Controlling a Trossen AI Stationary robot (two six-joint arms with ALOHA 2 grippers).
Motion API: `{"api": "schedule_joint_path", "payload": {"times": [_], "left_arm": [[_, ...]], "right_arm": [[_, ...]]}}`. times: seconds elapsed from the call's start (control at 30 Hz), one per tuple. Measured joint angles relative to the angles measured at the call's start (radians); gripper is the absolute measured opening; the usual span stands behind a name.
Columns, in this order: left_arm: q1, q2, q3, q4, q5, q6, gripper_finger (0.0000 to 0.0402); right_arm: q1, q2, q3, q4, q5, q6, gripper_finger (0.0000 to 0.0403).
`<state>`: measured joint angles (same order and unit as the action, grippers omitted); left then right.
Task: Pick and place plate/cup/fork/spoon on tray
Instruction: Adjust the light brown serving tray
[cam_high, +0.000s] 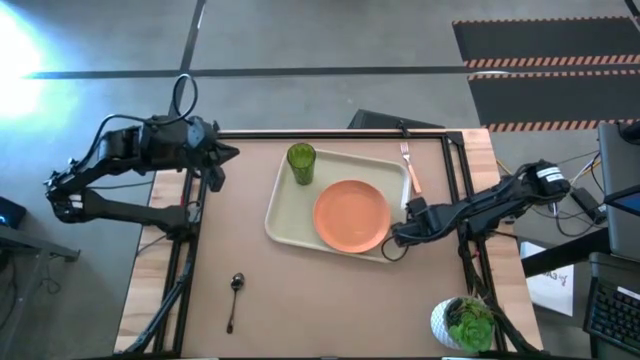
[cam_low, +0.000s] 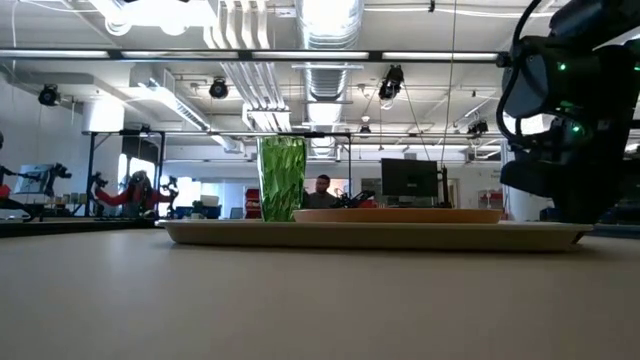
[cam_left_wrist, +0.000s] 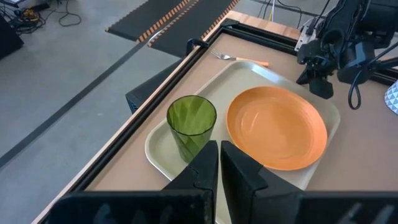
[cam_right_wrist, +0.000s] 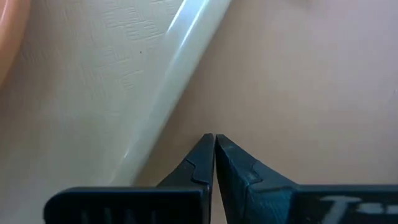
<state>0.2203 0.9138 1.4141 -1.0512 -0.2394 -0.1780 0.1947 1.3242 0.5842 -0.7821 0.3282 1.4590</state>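
Left to right. Our left gripper sits at the table's far-left edge, fingers pressed together, holding nothing. The small dark metallic spoon lies on bare table at the near-left, bowl toward the far side, thin handle running toward the near edge, so its long axis runs roughly near–far. It's well apart from both arms, but on the left arm's side.

Next, the large cream rectangular tray with raised rim sits mid-table. On it: the translucent green plastic tumbler upright in the far-left corner, and the round flat orange plate beside it.

The slim fork with silver tines and orange-pink handle lies off the tray, just beside its far-right rim, tines toward the far edge, handle angled back toward us.

Our right gripper is low just off the tray's right rim, pinched shut and empty. The fork lies near it, on its far side, so we judge the right arm takes it.

Count: one plate, one cup, one fork, one spoon, one tray. Two placed, two left.
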Motion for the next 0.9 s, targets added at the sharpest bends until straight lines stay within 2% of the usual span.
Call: {"api": "schedule_joint_path", "payload": {"times": [0.13,0.37,0.6,0.9], "left_arm": [[0.000,0.002,-0.001,0.000,0.000,0.000,0.0000],[0.000,0.001,-0.036,0.030,0.000,0.000,0.0000],[0.000,0.002,-0.047,0.032,0.000,-0.001,0.0000],[0.000,0.002,-0.047,0.042,0.000,-0.001,0.0000]], "right_arm": [[0.000,0.018,0.013,0.010,0.029,0.007,0.0008],[-0.001,0.014,0.032,0.111,0.187,0.026,0.0008],[-0.001,0.021,0.031,0.146,0.208,0.026,0.0008],[-0.001,0.021,0.031,0.242,0.354,0.021,0.0008]]}}
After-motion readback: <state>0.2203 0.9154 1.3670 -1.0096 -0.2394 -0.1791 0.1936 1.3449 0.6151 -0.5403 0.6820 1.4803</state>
